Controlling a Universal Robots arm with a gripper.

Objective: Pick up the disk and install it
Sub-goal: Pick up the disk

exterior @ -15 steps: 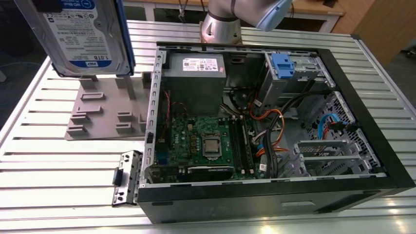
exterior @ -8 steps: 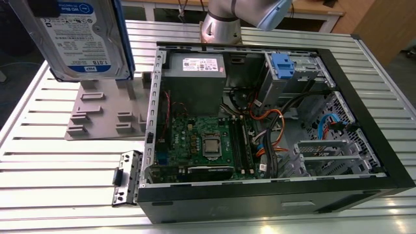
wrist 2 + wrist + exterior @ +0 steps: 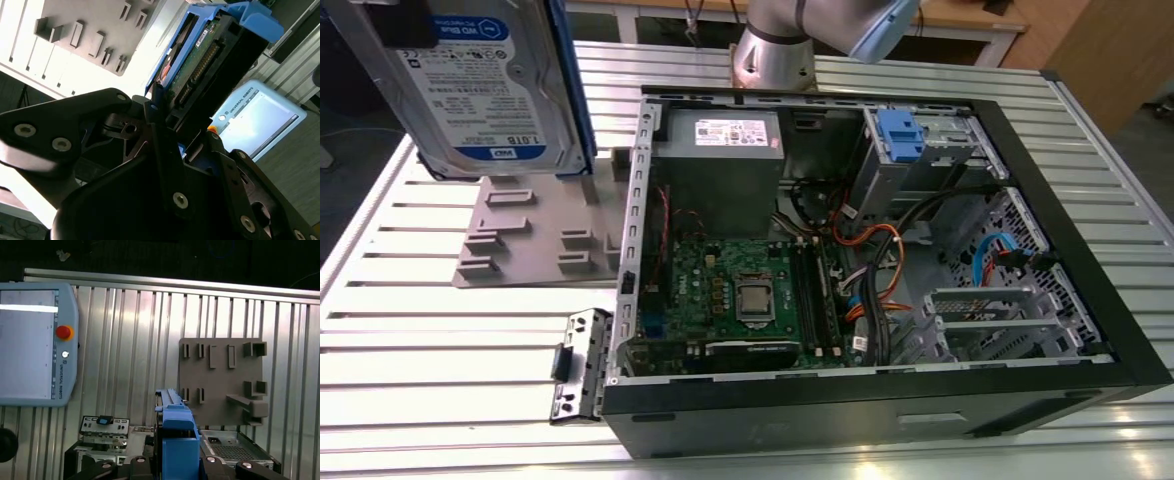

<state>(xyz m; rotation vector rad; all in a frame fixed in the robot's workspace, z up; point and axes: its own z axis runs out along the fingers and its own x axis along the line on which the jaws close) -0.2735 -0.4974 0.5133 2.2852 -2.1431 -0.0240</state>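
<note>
**Disk clamped in the claw, lifted off its grey plate beside the open case**

In the exterior view, an open computer case lies on its side on a slatted metal table. Inside it are:
- a grey metal box with a white sticker at the far end
- a green motherboard on the floor
- a silver cage with a blue latch in the far corner toward the exterior view's right
- orange and blue cables running between the cage and the board

A grey holder plate with raised tabs lies on the table just beside the case, on the exterior view's left. The disk hangs in the air above this plate, outside the case. It stands near upright, with its silver face and white-and-blue label showing and a blue carrier strip along one edge. A small loose bracket rests at the case's near corner.

In the second wrist view, the gripper is closed on the disk. Its black fingers press on the disk's two flat sides. The blue carrier wraps the outer end of the disk, and its connector edge faces the camera. A teach pendant and the grey plate lie below.

In the first wrist view, the disk's blue carrier sits edge-on between the gripper's black parts. It is above the slatted table, with the pendant, the plate and the bracket spread around.
</note>
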